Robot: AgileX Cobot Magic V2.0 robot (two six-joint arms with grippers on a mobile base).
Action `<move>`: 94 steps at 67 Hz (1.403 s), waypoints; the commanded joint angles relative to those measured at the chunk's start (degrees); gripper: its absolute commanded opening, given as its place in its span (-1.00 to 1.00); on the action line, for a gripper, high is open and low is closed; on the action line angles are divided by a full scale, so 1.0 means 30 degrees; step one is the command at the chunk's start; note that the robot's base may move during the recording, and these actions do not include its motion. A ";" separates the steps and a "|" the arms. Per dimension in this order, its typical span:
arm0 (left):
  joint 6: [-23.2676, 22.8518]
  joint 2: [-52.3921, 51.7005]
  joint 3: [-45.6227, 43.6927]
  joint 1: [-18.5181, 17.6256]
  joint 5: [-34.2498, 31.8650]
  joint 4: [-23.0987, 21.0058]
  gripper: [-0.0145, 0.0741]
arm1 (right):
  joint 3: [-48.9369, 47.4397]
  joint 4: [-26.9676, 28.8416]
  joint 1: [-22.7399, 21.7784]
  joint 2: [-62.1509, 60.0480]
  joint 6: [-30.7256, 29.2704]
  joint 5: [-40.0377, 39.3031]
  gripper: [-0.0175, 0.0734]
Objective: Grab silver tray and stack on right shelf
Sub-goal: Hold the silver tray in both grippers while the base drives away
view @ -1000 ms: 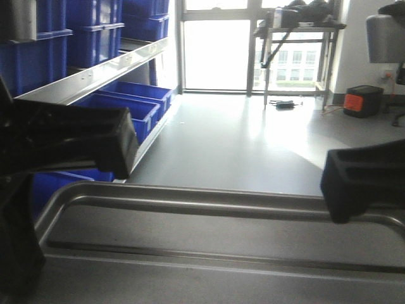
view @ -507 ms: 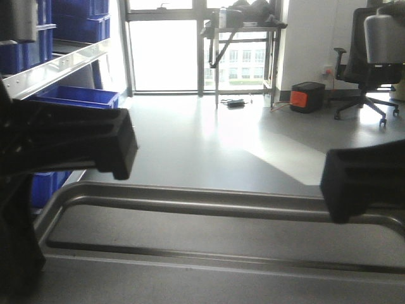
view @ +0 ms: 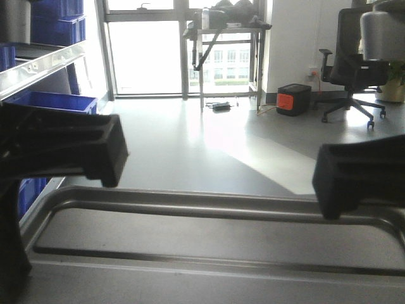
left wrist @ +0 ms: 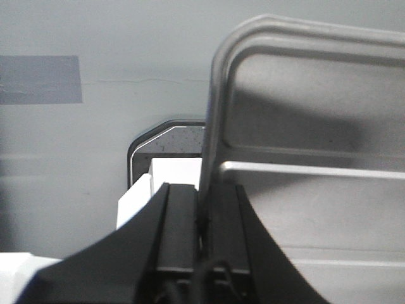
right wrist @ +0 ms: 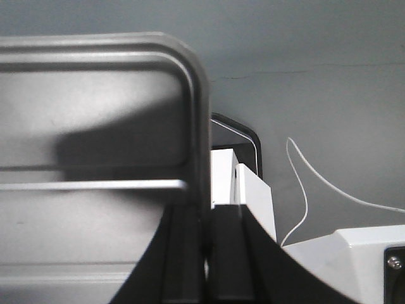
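Note:
The silver tray (view: 190,206) spans the bottom of the front view, shiny, with a rolled rim and a long ridge across its base. My left gripper (view: 95,152) is shut on its left rim. My right gripper (view: 345,180) is shut on its right rim. In the left wrist view the black fingers of the left gripper (left wrist: 204,212) pinch the tray (left wrist: 304,107) at its edge, above the grey floor. In the right wrist view the right gripper (right wrist: 205,221) clamps the rim of the tray (right wrist: 95,107) the same way. The right shelf is out of view.
A steel rack (view: 41,63) with blue bins (view: 47,101) stands at the far left. Ahead lie open grey floor, bright windows and a metal table (view: 221,28). An orange and black box (view: 293,100) and an office chair (view: 347,69) stand at the right. A white cable (right wrist: 316,180) trails on the floor.
The front view has swung to the right: the rack and blue bins slid toward the left edge, and the chair and orange box moved toward the middle. Both grippers keep their hold on the tray.

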 commanded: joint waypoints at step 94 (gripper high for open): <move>-0.0200 -0.0417 -0.0384 -0.0010 0.5563 0.1177 -0.90 | -0.0285 -0.1014 -0.0087 -0.0385 -0.0034 0.4304 -0.46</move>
